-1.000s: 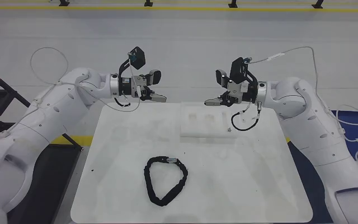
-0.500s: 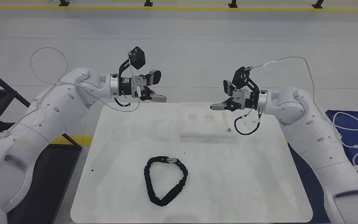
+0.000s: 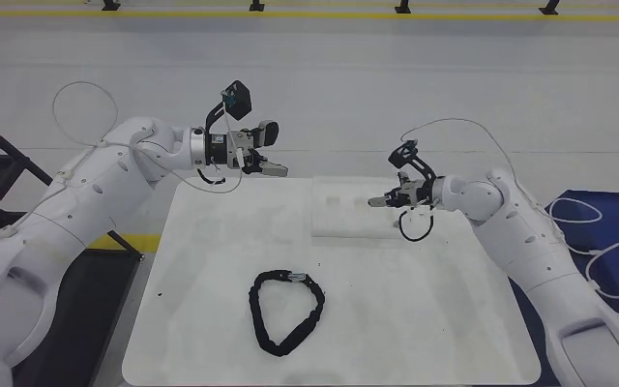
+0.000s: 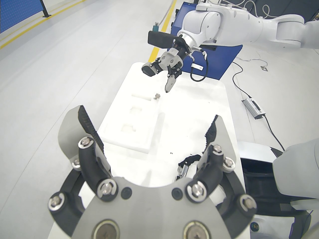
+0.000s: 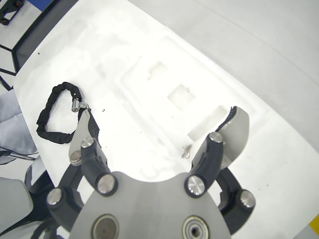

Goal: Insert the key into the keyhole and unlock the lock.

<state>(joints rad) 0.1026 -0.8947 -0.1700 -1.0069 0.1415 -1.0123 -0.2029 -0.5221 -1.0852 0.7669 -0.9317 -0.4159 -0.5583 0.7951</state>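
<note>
A black fabric-covered chain lock [image 3: 285,312] lies looped on the white table [image 3: 435,319], and its metal lock cylinder [image 5: 74,105] faces the foam tray. A small metal key [image 5: 186,151] lies at the right end of the white foam tray [image 3: 353,218], also seen as the key [image 4: 156,96]. My right gripper [image 3: 384,201] is coming down open toward that key, still well above the table, tilted down, with nothing between its fingers [image 5: 86,123]. Beyond the table's back left corner my left gripper [image 3: 271,166] hovers open and holds nothing.
The foam tray has two square recesses and a long narrow one, and a tiny ring [image 5: 188,89] lies by the middle one. A black frame [image 3: 19,164] stands left of the table. A blue cabinet [image 4: 211,58] and floor cables [image 3: 590,227] lie to the right.
My right arm has dropped and swung its gripper down toward the key at the tray's right end. The left arm and the chain lock have stayed put.
</note>
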